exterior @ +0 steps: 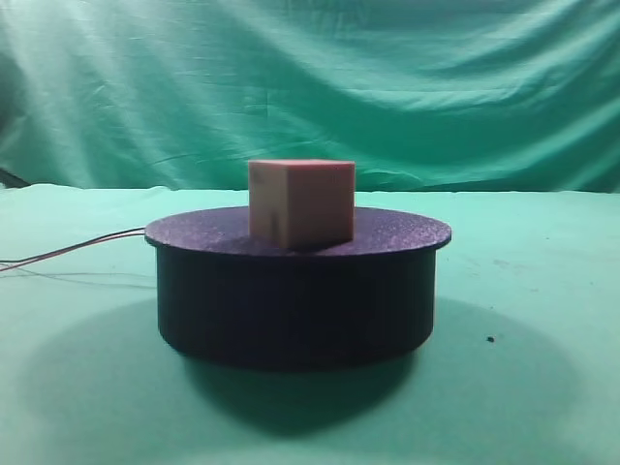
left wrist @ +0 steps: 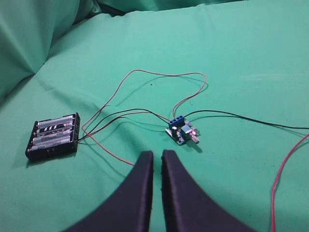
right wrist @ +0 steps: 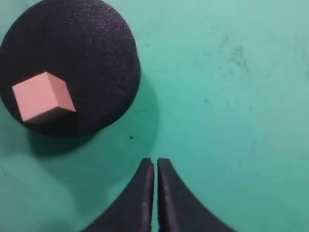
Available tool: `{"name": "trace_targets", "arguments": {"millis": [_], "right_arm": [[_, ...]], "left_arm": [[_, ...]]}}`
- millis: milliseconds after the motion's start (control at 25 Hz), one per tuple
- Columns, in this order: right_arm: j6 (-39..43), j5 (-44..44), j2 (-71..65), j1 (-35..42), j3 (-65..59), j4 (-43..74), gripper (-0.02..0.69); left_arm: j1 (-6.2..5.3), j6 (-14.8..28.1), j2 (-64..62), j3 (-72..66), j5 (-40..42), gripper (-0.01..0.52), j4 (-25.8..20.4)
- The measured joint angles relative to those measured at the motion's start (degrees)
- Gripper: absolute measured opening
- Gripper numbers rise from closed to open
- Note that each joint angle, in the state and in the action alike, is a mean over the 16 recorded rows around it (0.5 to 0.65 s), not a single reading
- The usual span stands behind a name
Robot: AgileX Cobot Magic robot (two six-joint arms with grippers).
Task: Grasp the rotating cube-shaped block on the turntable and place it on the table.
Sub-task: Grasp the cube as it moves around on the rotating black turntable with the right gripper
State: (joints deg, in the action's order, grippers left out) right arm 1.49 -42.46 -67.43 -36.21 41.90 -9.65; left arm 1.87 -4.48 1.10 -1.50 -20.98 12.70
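I see cube-shaped block [exterior: 301,203] on turntable [exterior: 291,291]; left end effector [left wrist: 157,159] and right end effector [right wrist: 155,166] pinched narrow, empty, above table [right wrist: 231,96].

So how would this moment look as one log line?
cube-shaped block: on turntable | left pincer: shut, empty | right pincer: shut, beside turntable

The cube [exterior: 301,201] is pale salmon-pink, with dark smudges on one face. Under it the turntable [exterior: 295,291] is black with a finely speckled top. Green cloth covers the surface [exterior: 542,320] and the backdrop [exterior: 387,87] behind the turntable. Red and black wires [left wrist: 145,96] run to a blue circuit board [left wrist: 182,131] and a black battery holder [left wrist: 53,136].
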Motion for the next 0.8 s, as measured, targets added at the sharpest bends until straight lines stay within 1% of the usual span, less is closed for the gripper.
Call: {"name": "trace_targets", "arguments": {"millis": [160,320,400,480,520,600,800], "right_arm": [[1.94,-0.97,-7.44,-3.42,5.42,0.01,0.272],[1.52,-1.99,-13.67,-4.57,10.01,-1.71,0.424],[1.01,-2.45,-16.39,-4.72,11.85,-2.43,0.489],[0.46,-2.82,-18.87,-4.81,13.36,-2.75,0.530],[0.18,-2.96,-20.00,-4.85,14.00,-2.79,0.539],[-0.39,-3.15,-22.01,-4.93,15.13,-2.64,0.527],[-1.38,-3.48,-25.43,-5.03,17.66,-1.34,0.414]], "left_arm": [[0.00,0.00,0.00,0.00,0.00,0.000,0.00],[0.00,0.00,0.00,0.00,0.00,0.000,0.00],[0.00,0.00,0.00,0.00,0.00,0.000,0.00],[0.00,0.00,0.00,0.00,0.00,0.000,0.00],[0.00,0.00,0.00,0.00,0.00,0.000,0.00],[0.00,0.00,0.00,0.00,0.00,0.000,0.00],[0.00,0.00,0.00,0.00,0.00,0.000,0.00]]}}
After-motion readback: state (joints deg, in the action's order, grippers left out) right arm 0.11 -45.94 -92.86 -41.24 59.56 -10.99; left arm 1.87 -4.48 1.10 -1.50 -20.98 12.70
